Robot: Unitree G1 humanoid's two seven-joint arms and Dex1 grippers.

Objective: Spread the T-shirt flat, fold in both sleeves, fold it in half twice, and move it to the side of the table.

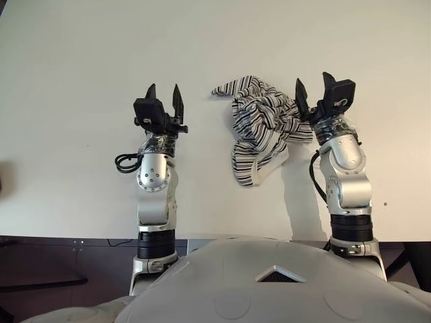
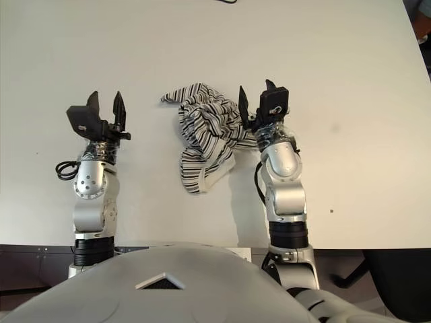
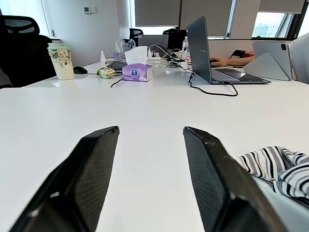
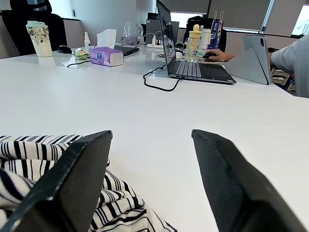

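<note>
- On the white table (image 1: 81,54), a little toward 1 o'clock of its middle as my head sees it, the T-shirt (image 1: 259,128) lies in a crumpled heap, not yet spread.
- My right pincer (image 1: 312,84) stands at the heap's 3 o'clock edge. It is released, with nothing between its jaws and one finger just beside the striped cloth, perhaps brushing it.
- My left pincer (image 1: 164,91) waits at the heap's 9 o'clock, apart from the cloth, likewise released and empty.
- I judge the shirt a thin knit: light, soft and limp. It should drape rather than keep a shape, and it is not fragile. On so smooth a top the whole heap may slide under a one-sided pull.
- The clearest places to pinch look like the pale band (image 1: 252,176) at the heap's 6 o'clock and the pointed corner (image 1: 219,89) at its 11 o'clock. I cannot tell which is hem, sleeve or collar.
- No label or writing shows on the shirt. Toward 12 o'clock, on the far desk, stand a tissue box (image 3: 136,71), a patterned cup (image 3: 61,60) and a laptop (image 3: 200,53). Any print there is too small to read.
</note>
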